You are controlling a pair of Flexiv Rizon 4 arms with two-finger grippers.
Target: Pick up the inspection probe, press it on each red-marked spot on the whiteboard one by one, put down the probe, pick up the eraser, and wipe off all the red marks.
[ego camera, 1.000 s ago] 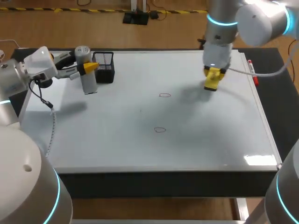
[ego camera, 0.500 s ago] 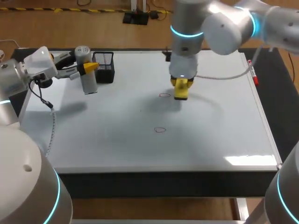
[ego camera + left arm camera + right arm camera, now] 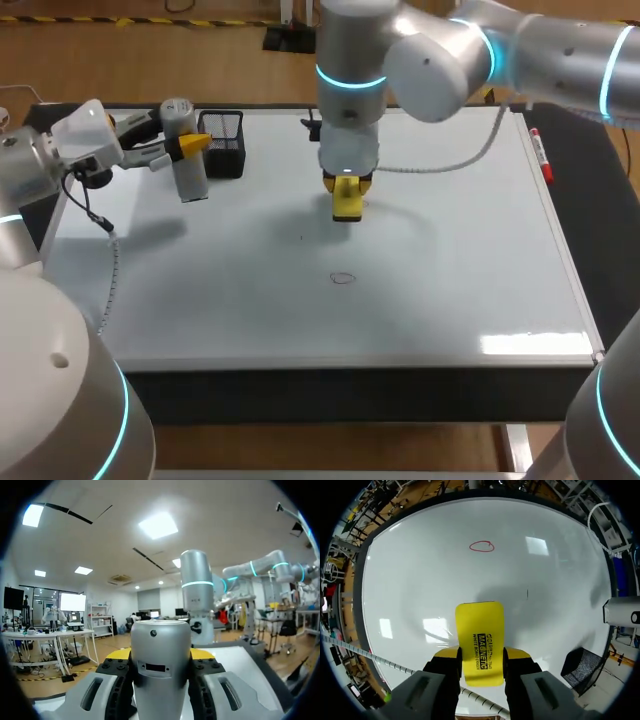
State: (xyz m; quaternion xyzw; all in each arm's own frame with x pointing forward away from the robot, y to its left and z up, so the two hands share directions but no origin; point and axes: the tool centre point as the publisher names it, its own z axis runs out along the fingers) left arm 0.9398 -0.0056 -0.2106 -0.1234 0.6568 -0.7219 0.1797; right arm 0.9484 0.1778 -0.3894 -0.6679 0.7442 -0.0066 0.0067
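- Head view: the whiteboard [image 3: 480,260] lies flat and fills the middle of the frame.
- The right arm [image 3: 440,50] enters from the upper right corner and reaches past the centre line. The right gripper [image 3: 347,195] points down at the board just above frame centre.
- The right gripper is clamped on the yellow eraser [image 3: 347,207]. The eraser's lower end is above the board surface, not touching it.
- One red mark [image 3: 343,278], a small oval outline, sits below the eraser near frame centre, apart from it.
- The left arm [image 3: 30,170] occupies the left edge of the frame. The left gripper [image 3: 192,146] points toward the right and grips the inspection probe [image 3: 190,175], a grey cylinder held upright over the upper-left area of the board.
- A black mesh basket [image 3: 225,145] stands just right of the probe, at the board's far edge.
- A red marker [image 3: 540,155] lies along the board's right edge, in the upper right of the frame.
- Right wrist view: both yellow-tipped fingers [image 3: 447,655] press the eraser [image 3: 480,630] from opposite sides, and the eraser projects ahead of the gripper. The red mark [image 3: 481,546] lies further ahead on the board, well apart from the eraser. The mesh basket [image 3: 580,670] stands off to one side of the gripper.
- Left wrist view: the probe [image 3: 160,645] stands between the fingers [image 3: 201,653], which bear on it from both sides. The right arm [image 3: 196,600] rises beyond the probe.
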